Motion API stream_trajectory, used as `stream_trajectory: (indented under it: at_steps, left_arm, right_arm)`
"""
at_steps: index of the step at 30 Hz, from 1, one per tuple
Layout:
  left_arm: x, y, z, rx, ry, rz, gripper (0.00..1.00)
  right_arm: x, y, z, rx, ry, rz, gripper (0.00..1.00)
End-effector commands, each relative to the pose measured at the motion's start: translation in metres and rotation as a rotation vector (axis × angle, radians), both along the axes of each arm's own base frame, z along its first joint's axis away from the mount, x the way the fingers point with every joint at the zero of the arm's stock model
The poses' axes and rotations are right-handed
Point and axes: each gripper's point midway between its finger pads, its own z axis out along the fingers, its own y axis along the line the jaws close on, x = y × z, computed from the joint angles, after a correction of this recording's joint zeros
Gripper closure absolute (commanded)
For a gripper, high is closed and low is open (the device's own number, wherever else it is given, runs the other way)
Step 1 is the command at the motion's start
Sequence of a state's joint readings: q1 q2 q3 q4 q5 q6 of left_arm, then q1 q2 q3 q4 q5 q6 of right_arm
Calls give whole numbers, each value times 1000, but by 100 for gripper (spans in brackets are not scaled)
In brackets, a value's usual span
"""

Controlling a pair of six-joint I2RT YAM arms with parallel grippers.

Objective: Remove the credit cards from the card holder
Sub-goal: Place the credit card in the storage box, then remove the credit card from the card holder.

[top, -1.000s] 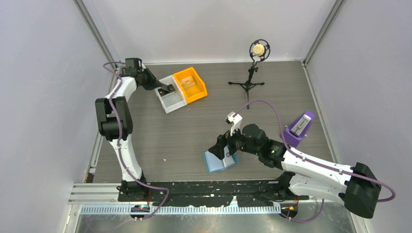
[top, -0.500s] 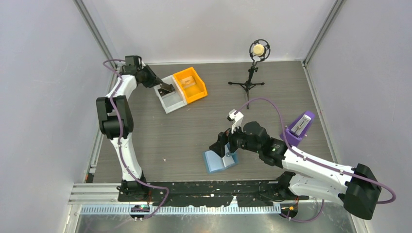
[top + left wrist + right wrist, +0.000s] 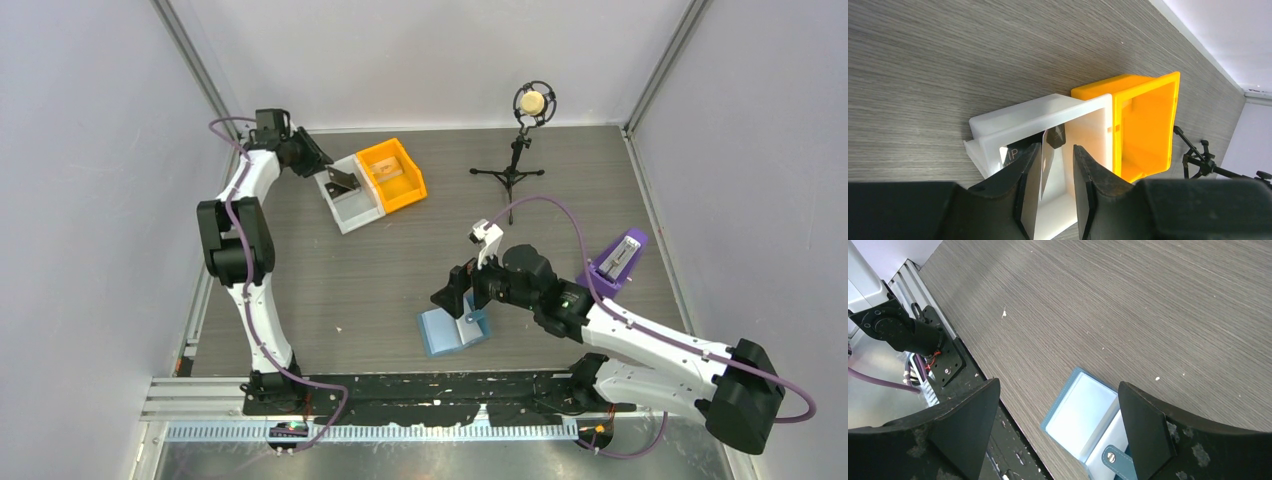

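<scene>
Your left gripper [image 3: 1057, 155] over the white bin [image 3: 1018, 117], fingers slightly parted, black card [image 3: 1054, 137] upright between them (contact unclear), your right gripper [image 3: 1058, 384] spread wide above the light-blue card holder [image 3: 1080, 412], lying open on the table [image 3: 1148, 300] near its front edge

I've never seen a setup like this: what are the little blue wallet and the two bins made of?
The card holder looks like matte blue leather or an imitation, I cannot tell which; its strap carries a metal-looking snap. The white bin and the orange bin look like moulded plastic: smooth, faintly glossy, with thin stiff walls.
</scene>
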State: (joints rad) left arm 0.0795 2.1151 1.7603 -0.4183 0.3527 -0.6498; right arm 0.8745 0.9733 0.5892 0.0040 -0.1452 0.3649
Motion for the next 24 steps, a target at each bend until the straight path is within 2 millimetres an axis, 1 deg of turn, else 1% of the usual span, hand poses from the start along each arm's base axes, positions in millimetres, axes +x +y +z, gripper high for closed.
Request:
stream_trajectory:
  at_steps: [1, 5, 7, 11, 12, 13, 16, 19, 22, 24]
  left_arm:
    - [2, 11, 52, 36, -87, 55, 68]
    - [-5, 14, 73, 52, -105, 84, 66]
    - [-11, 14, 80, 52, -100, 87, 66]
    - [-36, 10, 93, 73, -77, 83, 65]
    - [-45, 7, 96, 77, -75, 75, 65]
    - [-57, 0, 105, 79, -88, 60, 65]
    - [-93, -20, 110, 92, -90, 3, 64]
    - [-135, -49, 108, 123, -86, -96, 63]
    - [-176, -65, 98, 164, -77, -169, 62]
    - [-202, -79, 92, 162, -80, -220, 62]
  right_arm:
    - [7, 6, 27, 33, -42, 3, 4]
    - [7, 5, 24, 12, -18, -3, 3]
    - [8, 3, 23, 7, -6, -22, 3]
    - [15, -5, 21, -27, 18, -90, 2]
    - [17, -8, 19, -43, 29, -113, 2]
    - [17, -9, 17, -53, 37, -123, 2]
    - [15, -14, 8, -90, 79, -141, 2]
    - [9, -17, -6, -136, 129, -132, 2]
    - [1, -21, -18, -154, 172, -126, 0]
    - [-2, -24, -24, -157, 185, -132, 3]
